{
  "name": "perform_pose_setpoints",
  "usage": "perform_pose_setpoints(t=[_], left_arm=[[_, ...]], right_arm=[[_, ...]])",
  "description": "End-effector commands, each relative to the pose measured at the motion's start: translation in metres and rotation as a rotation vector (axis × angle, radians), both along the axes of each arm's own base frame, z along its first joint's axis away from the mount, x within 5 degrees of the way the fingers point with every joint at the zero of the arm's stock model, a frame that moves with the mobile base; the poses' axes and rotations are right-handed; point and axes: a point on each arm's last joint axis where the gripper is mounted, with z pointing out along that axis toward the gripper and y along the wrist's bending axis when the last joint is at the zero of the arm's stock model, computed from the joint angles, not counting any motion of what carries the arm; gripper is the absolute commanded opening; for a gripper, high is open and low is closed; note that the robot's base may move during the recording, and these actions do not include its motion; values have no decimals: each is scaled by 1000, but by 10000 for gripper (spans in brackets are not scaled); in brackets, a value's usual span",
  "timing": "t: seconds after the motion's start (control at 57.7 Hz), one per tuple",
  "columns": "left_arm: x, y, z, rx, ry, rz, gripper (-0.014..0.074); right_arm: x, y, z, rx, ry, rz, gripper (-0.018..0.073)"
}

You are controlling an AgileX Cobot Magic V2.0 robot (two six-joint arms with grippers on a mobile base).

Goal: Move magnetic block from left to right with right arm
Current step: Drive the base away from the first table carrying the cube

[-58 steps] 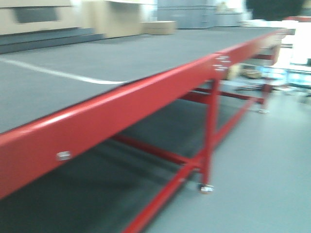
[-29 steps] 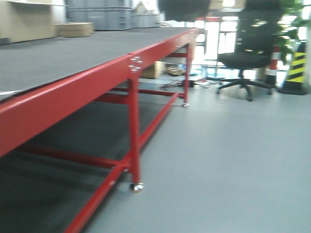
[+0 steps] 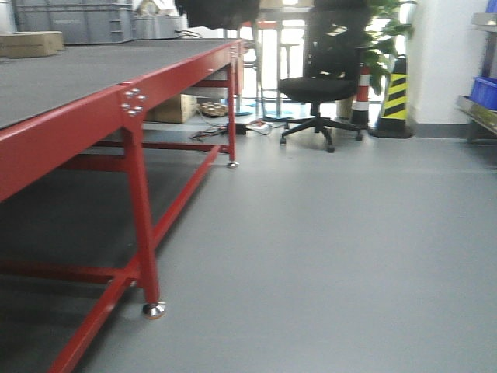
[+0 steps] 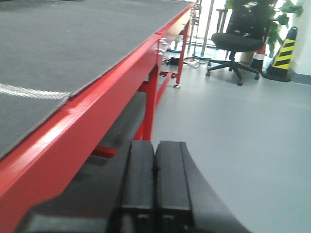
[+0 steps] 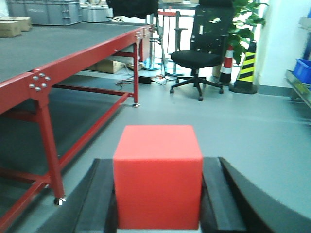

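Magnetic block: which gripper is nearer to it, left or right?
Right. The right gripper is shut on the magnetic block. The left gripper is shut and empty beside the red table's edge, with no block in its view.

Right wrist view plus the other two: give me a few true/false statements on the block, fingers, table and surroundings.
1. The magnetic block sits clamped in the right gripper. True.
2. The left gripper is wide open. False: its fingers are pressed together with nothing between them.
3. The table has a red frame and a dark grey top. True.
4. The office chair is tipped over. False: it stands upright on its wheeled base.
5. The block rests on the table top. False: it is held in the fingers, off to the side of the table.
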Motion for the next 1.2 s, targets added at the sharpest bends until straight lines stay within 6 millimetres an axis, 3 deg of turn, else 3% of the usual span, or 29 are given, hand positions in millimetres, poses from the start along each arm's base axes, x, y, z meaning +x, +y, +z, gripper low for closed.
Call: perform_pose_setpoints(t=[0.0, 1.178], left_arm=[[0, 0, 4, -10, -82, 1, -126], [0, 0, 4, -10, -82, 1, -126]], right_arm=[[-1, -1, 16, -3, -111, -12, 283], [-1, -1, 16, -3, -111, -12, 283]])
